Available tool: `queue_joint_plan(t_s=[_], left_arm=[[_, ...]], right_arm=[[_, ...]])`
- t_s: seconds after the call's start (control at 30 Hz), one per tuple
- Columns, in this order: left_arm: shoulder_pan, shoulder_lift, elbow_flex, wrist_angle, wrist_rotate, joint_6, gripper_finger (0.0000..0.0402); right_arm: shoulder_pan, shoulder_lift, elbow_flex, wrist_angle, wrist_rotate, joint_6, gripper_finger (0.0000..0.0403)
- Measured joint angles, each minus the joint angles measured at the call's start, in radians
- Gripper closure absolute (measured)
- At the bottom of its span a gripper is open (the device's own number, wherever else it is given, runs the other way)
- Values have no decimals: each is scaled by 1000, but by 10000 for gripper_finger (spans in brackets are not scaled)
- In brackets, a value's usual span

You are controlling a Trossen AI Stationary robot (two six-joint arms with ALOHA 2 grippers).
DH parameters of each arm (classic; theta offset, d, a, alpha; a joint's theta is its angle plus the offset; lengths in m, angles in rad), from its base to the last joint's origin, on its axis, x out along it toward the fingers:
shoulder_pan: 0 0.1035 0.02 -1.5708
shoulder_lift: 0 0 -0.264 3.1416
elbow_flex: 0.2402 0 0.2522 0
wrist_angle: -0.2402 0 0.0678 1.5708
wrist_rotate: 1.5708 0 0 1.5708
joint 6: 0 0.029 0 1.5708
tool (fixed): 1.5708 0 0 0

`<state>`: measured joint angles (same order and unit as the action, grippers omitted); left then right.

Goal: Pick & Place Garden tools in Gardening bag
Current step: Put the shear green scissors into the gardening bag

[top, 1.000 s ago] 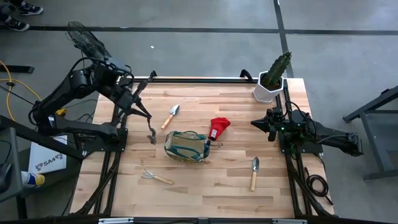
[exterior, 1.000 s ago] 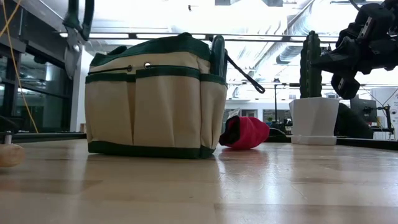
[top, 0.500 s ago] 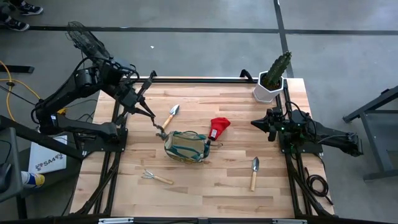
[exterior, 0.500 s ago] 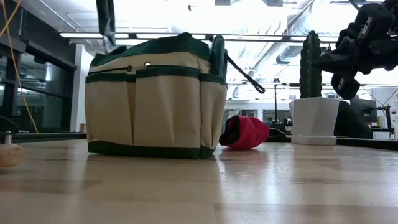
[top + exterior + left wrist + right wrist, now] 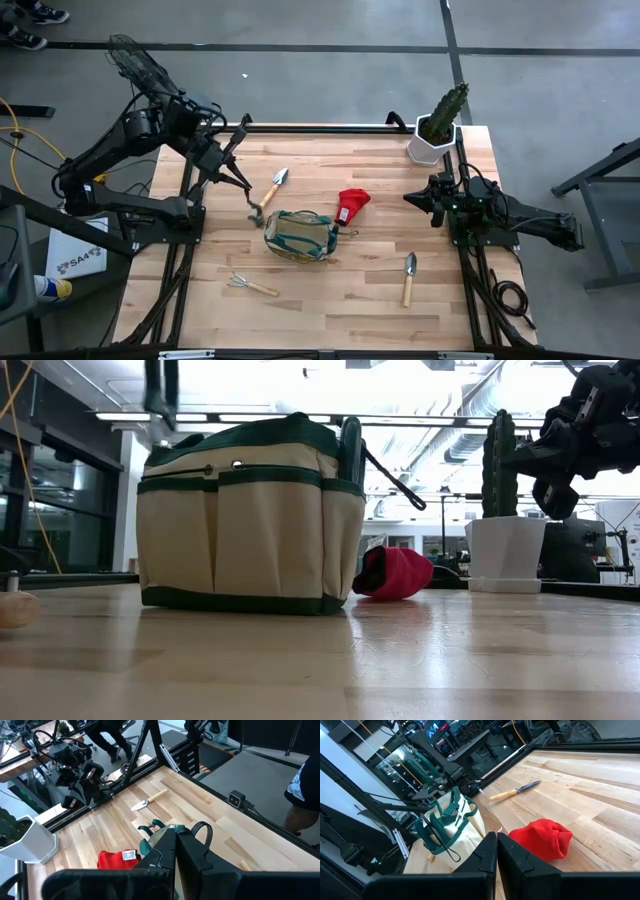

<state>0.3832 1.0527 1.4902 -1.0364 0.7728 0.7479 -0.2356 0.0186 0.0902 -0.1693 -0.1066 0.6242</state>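
Low view, shears [image 5: 160, 390] dangling (high view blurs them)

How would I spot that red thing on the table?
Find the tan gardening bag mid-table. Just beyond its right end, toward the potted cactus, lies the red glove-like piece. It is the only soft red item; the tools nearby have wooden handles.

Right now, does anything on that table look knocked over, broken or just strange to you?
Nothing looks broken or spilled. The one odd sight is a pair of pruning shears dangling in the air from the left gripper, beside the gardening bag. The red glove lies crumpled, and three tools are scattered on the table.
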Motion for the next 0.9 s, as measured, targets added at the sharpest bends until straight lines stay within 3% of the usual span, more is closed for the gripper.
queue_joint_plan(t_s=[0.7,0.9], left_arm=[[0,17,0,33,52,-24,401],[-63,31,0,51,24,-31,401]], right_arm=[[0,0,0,0,0,0,399],[0,0,0,0,0,0,399]])
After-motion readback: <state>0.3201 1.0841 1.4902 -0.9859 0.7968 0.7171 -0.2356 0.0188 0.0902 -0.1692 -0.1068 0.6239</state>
